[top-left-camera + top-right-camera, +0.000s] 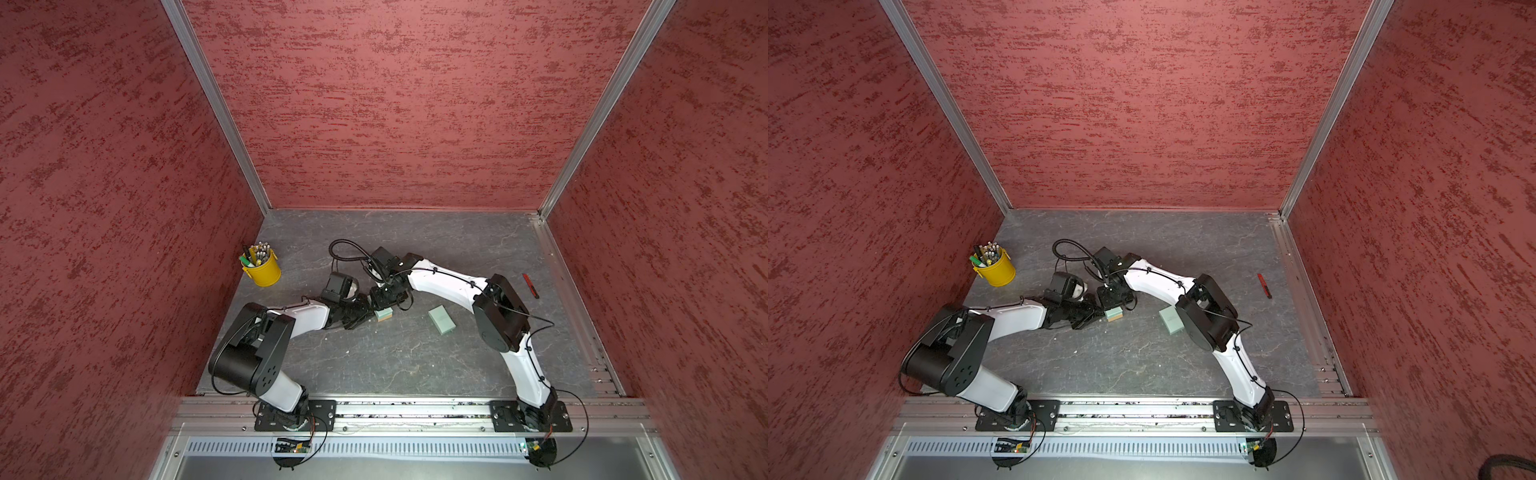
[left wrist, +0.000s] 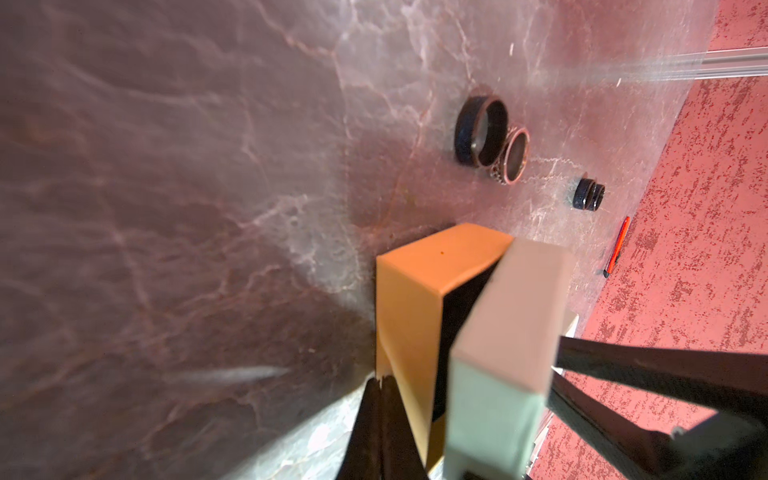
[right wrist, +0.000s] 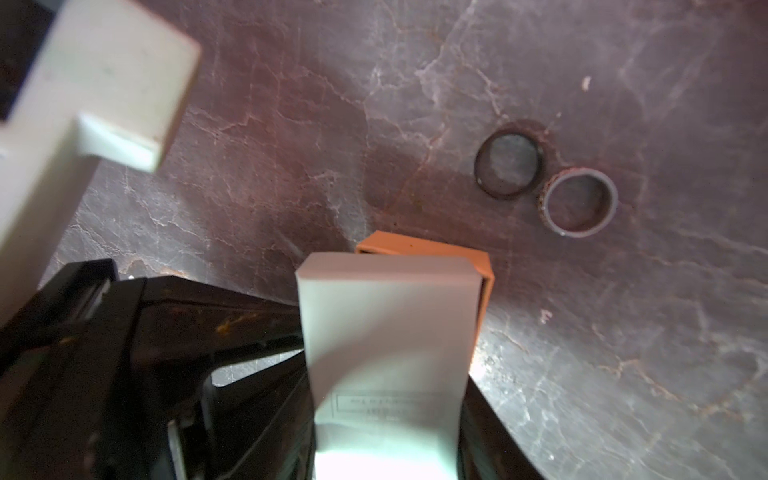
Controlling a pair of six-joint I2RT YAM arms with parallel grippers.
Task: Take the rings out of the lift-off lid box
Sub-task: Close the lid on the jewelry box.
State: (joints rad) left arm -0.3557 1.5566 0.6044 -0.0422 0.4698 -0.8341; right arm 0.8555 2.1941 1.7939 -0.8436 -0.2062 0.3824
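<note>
Far left, the yellow bucket (image 1: 262,272) of pens stands well clear, no factor here. Now the left gripper (image 2: 379,384): jaws pinched right together, and it looks to be nipping the thin wall of the orange base (image 2: 409,299), pinning it to the table (image 1: 374,365). Over it, the mint-green lid (image 3: 386,316) sits skewed on that base with a dark gap showing. The right gripper (image 3: 384,357) clamps the lid from both sides, fingers against its flanks. So the lift-off lid box is in two-handed hold at centre. Just right of it, on the bare table, lie the rings (image 2: 465,135). The broad black one is touching or just beside a paler grey ring (image 3: 582,229), and another dark ring (image 2: 586,194) lies a little farther right. That last may be two stacked; I cannot tell. In both top views the right arm hides them all. Whether one more sits inside the base is hidden too, since the gap is black. My read: most of the job is done. Whichever way the lid is going, move it straight along the walls, not at a slant, so the base does not drag. The left pinch has to stay firm but must not crumple the card. Keep the right fingers from sweeping toward the rings. Further right come a second mint-green box (image 1: 441,319) and a red pen (image 1: 530,285), both untouched.
</note>
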